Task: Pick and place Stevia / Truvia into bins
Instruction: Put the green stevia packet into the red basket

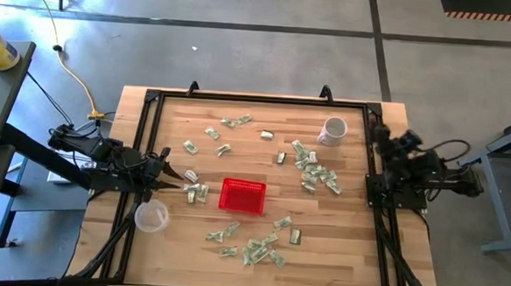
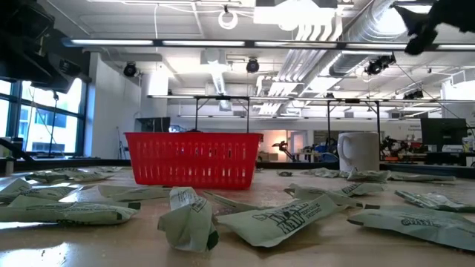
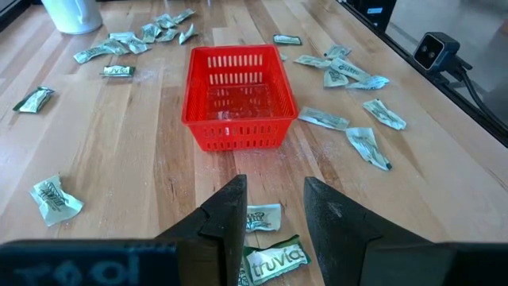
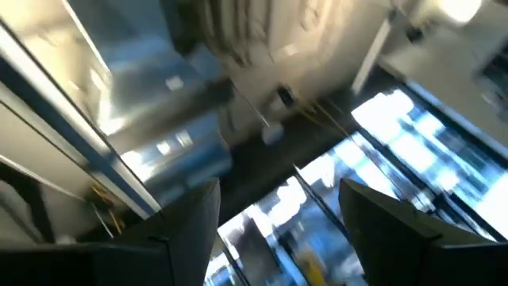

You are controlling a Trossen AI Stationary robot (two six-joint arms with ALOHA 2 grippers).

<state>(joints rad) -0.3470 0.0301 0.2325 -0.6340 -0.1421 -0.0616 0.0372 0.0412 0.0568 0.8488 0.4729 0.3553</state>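
The left gripper [image 3: 274,218] hangs open and empty; Truvia sachets [image 3: 266,238] lie just beneath its fingertips, the red basket [image 3: 236,99] beyond. Descend squarely, pinching one sachet only; the right gripper [image 4: 278,214], parted and empty, is moving, off to the side.

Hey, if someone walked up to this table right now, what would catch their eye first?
The bright red basket near the middle of the wooden table, apparently with no sachets in it. Around it lie scattered green-and-white Truvia sachets, thickest toward the white mug and along the near edge. The left gripper hangs open over a few sachets just left of the basket, by a clear cup; the right gripper is moving at the table's right edge, pointing up, away from the table.
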